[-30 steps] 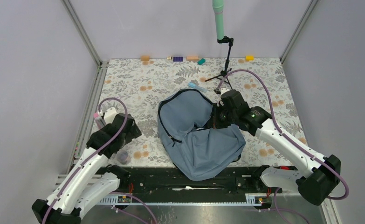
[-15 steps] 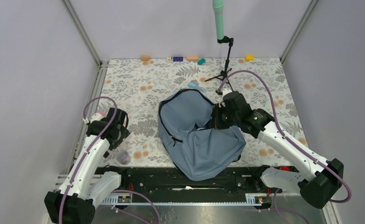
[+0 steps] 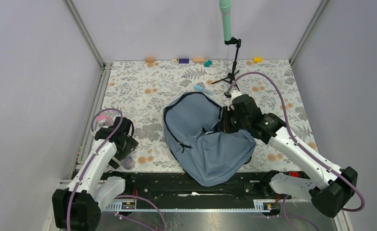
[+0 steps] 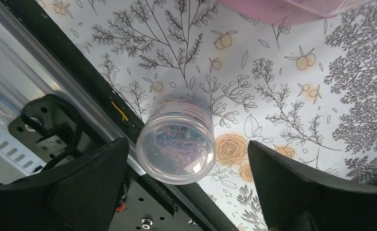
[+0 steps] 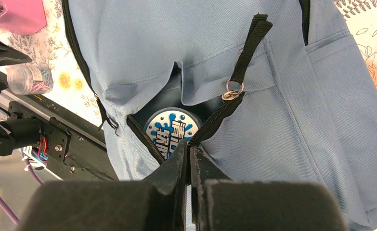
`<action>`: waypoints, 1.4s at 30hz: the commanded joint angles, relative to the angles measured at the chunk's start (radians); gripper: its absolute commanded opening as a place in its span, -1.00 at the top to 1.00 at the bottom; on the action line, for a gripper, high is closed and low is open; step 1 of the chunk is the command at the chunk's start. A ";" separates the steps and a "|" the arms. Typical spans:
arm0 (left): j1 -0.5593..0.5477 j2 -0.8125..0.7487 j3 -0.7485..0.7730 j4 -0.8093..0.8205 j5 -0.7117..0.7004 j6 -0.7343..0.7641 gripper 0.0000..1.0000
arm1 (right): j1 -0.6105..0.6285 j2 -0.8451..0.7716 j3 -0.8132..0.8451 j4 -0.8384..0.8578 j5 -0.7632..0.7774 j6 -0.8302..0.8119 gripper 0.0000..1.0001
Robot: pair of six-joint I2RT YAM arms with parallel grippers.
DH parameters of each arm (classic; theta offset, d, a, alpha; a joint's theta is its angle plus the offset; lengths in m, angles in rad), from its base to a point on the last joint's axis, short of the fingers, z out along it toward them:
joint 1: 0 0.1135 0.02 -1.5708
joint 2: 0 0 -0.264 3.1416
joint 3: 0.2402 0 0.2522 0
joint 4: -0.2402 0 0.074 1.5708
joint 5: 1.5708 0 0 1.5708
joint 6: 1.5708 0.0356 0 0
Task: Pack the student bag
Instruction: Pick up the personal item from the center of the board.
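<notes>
The student bag, grey-blue with black zippers, lies in the middle of the floral table. My right gripper is shut on the zipper edge of the bag's opening and holds it apart. A round blue-and-white item shows inside the bag. My left gripper is open and hangs over a clear plastic jar of paper clips. The jar sits between the jaws, touching neither. It stands at the near left table edge and also shows in the right wrist view.
A pink object lies just beyond the jar. A tripod stand with a green cylinder stands behind the bag. Small coloured blocks line the far edge. A black rail runs along the near edge.
My left arm has drawn back toward the near left corner and now hangs over the jar. My right gripper has kept its hold on the bag and barely shifted.
</notes>
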 commanded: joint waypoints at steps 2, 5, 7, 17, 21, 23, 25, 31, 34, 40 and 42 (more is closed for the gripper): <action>0.005 0.041 -0.037 0.088 0.088 0.000 -0.90 | 0.004 -0.050 0.024 0.101 0.014 -0.024 1.00; 0.004 0.042 -0.056 0.118 0.112 0.004 -0.62 | 0.003 -0.049 0.021 0.101 0.014 -0.022 1.00; 0.004 0.042 -0.068 0.136 0.127 0.006 -0.35 | 0.003 -0.048 0.021 0.101 0.012 -0.021 1.00; -0.085 0.080 -0.014 0.213 0.110 0.047 0.35 | 0.003 -0.025 0.026 0.102 0.003 -0.007 1.00; -0.173 0.123 0.026 0.225 0.068 0.037 0.36 | 0.004 -0.020 0.025 0.102 -0.007 0.001 1.00; -0.200 0.131 0.041 0.243 0.058 0.048 0.35 | 0.003 -0.019 0.023 0.100 -0.011 0.004 1.00; -0.222 0.138 0.038 0.270 0.057 0.072 0.29 | 0.003 -0.021 0.019 0.101 -0.012 0.007 1.00; -0.269 0.179 0.006 0.366 0.098 0.184 0.02 | 0.003 -0.026 0.011 0.101 -0.029 0.012 1.00; -0.298 0.184 0.005 0.399 0.086 0.232 0.01 | 0.004 -0.029 0.008 0.100 -0.035 0.023 1.00; -0.350 0.060 -0.026 0.481 0.095 0.320 0.26 | 0.003 -0.031 0.004 0.100 -0.039 0.024 1.00; -0.353 -0.006 -0.024 0.489 0.108 0.350 0.31 | 0.003 -0.030 0.000 0.099 -0.038 0.009 1.00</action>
